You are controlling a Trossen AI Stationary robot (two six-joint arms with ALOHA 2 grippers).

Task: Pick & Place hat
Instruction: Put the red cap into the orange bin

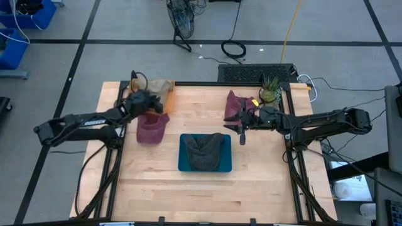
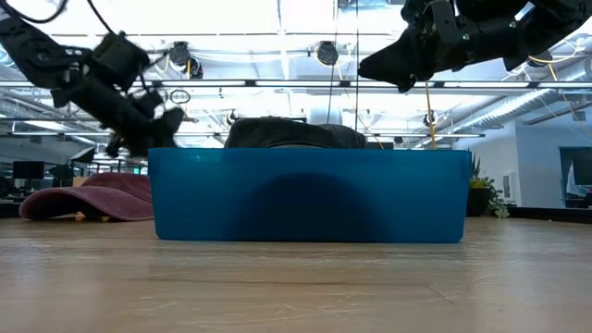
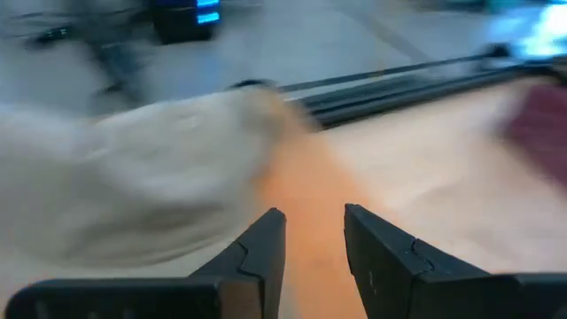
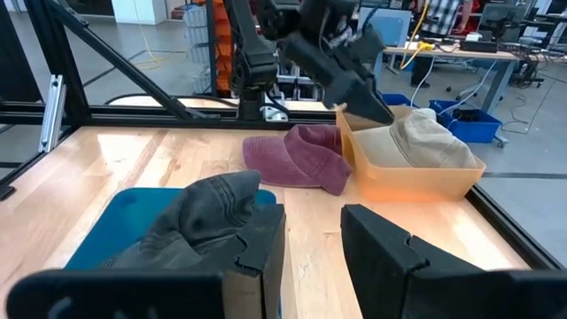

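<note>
Left of centre in the high view, the maroon hat point(image 1: 151, 129) lies flat on the tabletop point(image 1: 264, 182) beneath the empty, parted left pincer point(image 1: 152, 102). Best to descend squarely and pinch the crown. The right pincer point(image 1: 242, 129) waits, parted.

Dark grey hat point(image 1: 205, 152) in blue bin point(image 1: 183, 164), maroon hat point(image 1: 151, 129) left of it

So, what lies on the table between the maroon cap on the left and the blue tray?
Nothing: in the high view only bare wood separates the maroon cap from the blue tray. The left hand hangs above the cap's far side.
</note>
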